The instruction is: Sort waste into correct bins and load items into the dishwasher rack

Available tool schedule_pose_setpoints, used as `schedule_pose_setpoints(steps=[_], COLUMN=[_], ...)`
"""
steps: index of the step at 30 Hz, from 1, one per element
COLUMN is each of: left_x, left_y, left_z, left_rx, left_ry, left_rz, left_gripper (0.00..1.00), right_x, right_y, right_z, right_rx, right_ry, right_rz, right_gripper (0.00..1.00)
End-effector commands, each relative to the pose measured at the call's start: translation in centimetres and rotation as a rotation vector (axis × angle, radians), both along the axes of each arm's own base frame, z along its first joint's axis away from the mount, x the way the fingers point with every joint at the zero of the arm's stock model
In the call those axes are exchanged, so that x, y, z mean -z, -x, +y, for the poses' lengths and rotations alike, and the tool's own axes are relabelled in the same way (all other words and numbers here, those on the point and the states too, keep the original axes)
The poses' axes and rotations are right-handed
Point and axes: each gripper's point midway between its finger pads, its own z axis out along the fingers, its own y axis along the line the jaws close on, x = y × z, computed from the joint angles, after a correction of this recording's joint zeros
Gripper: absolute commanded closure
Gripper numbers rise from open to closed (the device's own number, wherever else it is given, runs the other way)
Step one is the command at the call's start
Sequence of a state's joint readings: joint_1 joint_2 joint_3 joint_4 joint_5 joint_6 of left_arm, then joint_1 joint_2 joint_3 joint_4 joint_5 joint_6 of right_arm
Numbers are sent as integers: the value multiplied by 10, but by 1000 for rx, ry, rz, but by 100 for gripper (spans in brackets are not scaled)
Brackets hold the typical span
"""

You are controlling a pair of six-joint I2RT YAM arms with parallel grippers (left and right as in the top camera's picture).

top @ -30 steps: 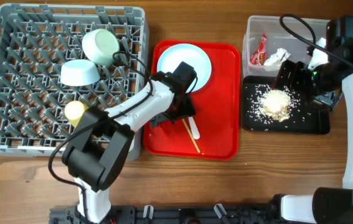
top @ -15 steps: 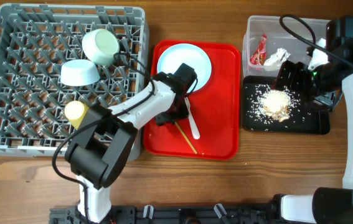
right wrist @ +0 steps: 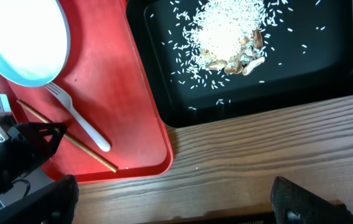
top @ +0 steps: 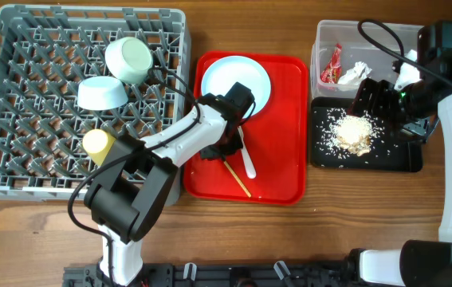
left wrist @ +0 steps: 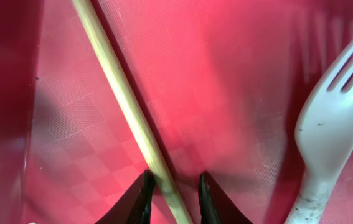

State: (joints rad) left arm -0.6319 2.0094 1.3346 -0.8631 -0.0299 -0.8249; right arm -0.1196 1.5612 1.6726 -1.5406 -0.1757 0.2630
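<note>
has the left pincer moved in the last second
Yes: the left pincer moved slightly down toward the red tray; it now straddles the wooden stick.

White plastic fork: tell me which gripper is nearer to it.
Left. The left gripper is low over the red tray beside the fork, straddling a wooden stick; the right gripper hangs over the black tray, well away.

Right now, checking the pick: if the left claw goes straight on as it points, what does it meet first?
The thin wooden stick, lying between the tips of the left claw; the red tray seems just beneath it.
</note>
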Motion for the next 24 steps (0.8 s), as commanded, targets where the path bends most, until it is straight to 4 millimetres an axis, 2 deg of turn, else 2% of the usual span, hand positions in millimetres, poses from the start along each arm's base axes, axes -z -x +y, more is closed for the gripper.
schedule_pose_setpoints(steps=[1,8,10,13,17,19,21,24], left_x=[15,24,24,24,19,7,-17,-68], left_y=[9,17,16,14,7,-2,-15,-28], left_z=[0,0,-1,-2,-3,-5,-9,-6], left_rx=[-9,-17,-17,-16,-19,-27,-4,48], left_ry=[-34,-37,-34,-28,-16,5,40,89], left_rz=[24,27,24,16,-5,-33,-89,-176], left_gripper=[76,78,83,96,96,96,96,96], right_x=[-10,-10,-10,-10,-10,-10,-10,-9], right_y=[-1,-1,-1,-1,0,0,0,1], right_z=[0,0,0,0,0,0,0,0], right_rx=[-10,-11,-10,-11,-11,-11,-12,-24], right_ry=[1,1,1,1,1,1,1,3], right_rz=[-37,-37,-37,-36,-33,-32,-31,-31], right_gripper=[0,0,0,0,0,0,0,0])
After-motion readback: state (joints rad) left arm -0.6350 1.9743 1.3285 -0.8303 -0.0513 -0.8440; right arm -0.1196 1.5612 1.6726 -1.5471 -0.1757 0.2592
